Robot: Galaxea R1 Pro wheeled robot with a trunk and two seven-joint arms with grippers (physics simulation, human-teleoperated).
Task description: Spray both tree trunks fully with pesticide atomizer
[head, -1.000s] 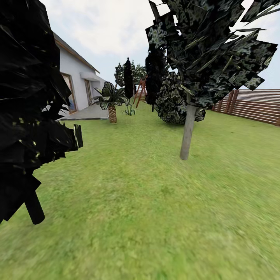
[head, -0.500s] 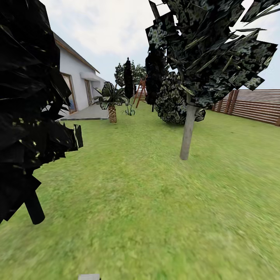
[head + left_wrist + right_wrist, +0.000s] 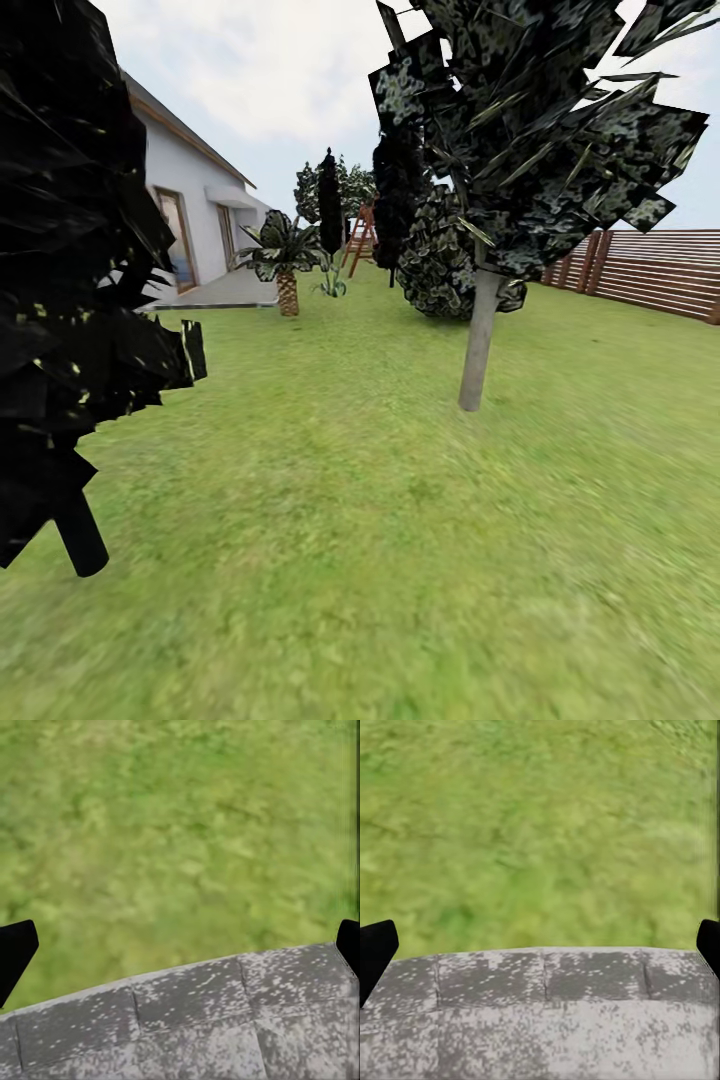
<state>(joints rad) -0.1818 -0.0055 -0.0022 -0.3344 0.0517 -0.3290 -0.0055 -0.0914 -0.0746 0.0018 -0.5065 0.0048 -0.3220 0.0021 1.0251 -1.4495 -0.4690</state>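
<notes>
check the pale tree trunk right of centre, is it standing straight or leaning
Leaning a little. In the head view the tree trunk rises from the grass with its top tipped toward the fence side.

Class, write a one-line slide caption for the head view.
Garden lawn with a pale-trunked tree ahead, a black conifer close by, the white house and slatted fence beyond.

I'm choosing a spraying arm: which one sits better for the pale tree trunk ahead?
Right, tentatively: the tree trunk stands right of centre in the head view. Both jaws stand open with grey stone between their fingers, so otherwise they're equal.
</notes>
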